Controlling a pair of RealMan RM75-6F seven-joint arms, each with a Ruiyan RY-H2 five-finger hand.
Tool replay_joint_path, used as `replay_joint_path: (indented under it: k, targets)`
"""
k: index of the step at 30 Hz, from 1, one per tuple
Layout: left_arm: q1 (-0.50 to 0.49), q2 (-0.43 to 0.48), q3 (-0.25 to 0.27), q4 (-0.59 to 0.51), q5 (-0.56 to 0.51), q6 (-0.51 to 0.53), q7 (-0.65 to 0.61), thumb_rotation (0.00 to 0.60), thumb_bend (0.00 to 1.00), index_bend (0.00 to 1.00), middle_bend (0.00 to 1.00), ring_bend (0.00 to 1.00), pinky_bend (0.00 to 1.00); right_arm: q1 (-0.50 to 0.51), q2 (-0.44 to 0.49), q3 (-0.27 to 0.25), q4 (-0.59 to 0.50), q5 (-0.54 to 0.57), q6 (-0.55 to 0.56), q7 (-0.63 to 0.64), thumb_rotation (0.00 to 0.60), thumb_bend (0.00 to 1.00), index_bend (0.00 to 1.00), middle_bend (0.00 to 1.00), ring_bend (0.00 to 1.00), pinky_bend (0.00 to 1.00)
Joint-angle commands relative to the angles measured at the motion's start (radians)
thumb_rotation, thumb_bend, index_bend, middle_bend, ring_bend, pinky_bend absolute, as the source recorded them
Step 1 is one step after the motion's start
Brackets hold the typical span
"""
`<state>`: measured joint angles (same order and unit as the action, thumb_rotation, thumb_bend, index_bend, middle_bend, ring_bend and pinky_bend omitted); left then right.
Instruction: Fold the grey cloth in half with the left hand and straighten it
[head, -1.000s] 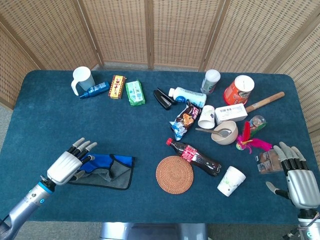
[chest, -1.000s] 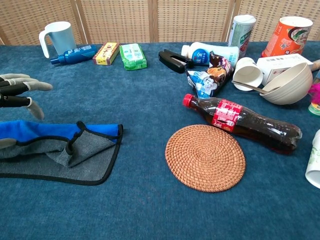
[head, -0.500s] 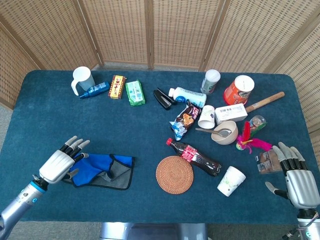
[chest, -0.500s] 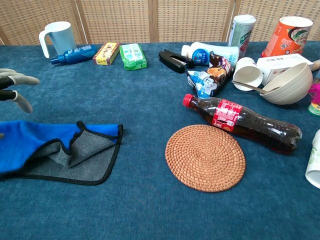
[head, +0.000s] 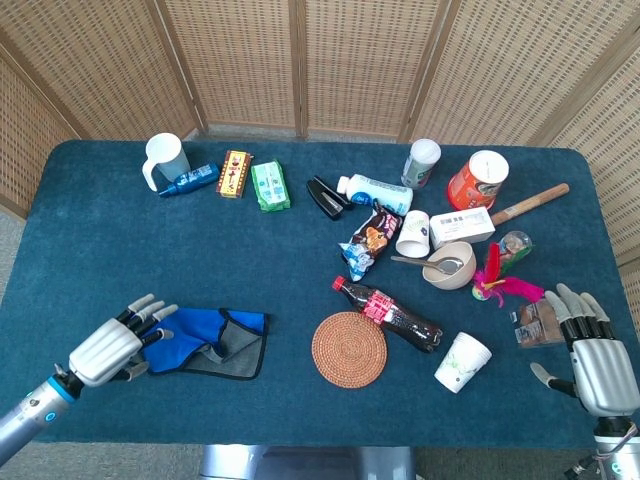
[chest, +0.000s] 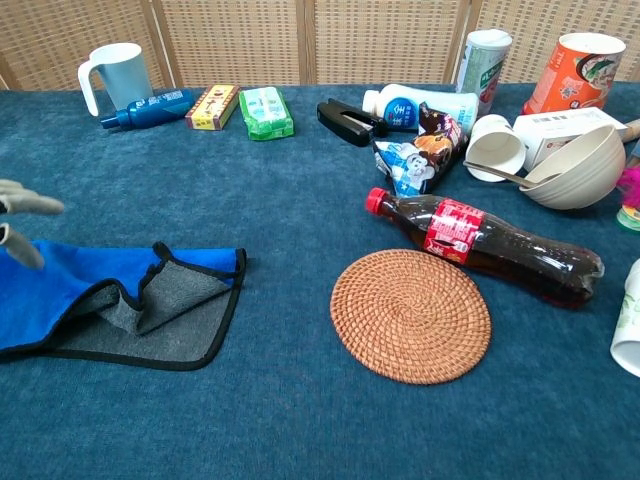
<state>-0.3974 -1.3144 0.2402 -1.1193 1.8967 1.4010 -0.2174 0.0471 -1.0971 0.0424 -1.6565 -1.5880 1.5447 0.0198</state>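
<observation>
The cloth lies folded over but rumpled on the table, its right corner turned back, so straightening remains; the left hand hovers spread, holding nothing.

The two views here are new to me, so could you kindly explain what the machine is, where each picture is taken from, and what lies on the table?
This is a two-armed robot with humanlike hands, steered by a person. One camera looks down from its head, the other looks forward from its chest.

The left hand is at the near left, fingers spread, holding nothing, beside the cloth, which lies loosely folded, blue side and grey side both showing. The right hand hovers open at the near right.

On the blue table also lie a cola bottle, a woven coaster, a mug, paper cups, a bowl with a spoon, and snack packets.
</observation>
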Motion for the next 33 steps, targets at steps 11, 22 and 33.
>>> replay_joint_path:
  k: [11, 22, 33]
  targets:
    - [0.016, -0.011, 0.054, 0.028, 0.028, -0.035, -0.002, 0.600, 0.34, 0.32, 0.00, 0.00, 0.02, 0.001, 0.000, 0.002, 0.000, 0.005, -0.002, 0.000, 0.600, 0.10, 0.00, 0.00, 0.00, 0.12]
    - [0.027, -0.035, 0.046, 0.050, 0.025, -0.024, 0.024, 0.600, 0.34, 0.31, 0.00, 0.00, 0.02, -0.001, 0.001, 0.001, -0.001, 0.001, 0.003, 0.002, 0.600, 0.10, 0.00, 0.00, 0.00, 0.12]
    - [0.033, -0.069, 0.031, 0.077, 0.018, -0.018, 0.054, 0.600, 0.34, 0.31, 0.00, 0.00, 0.02, 0.000, 0.001, -0.001, -0.002, 0.000, 0.000, 0.000, 0.600, 0.10, 0.00, 0.00, 0.00, 0.12]
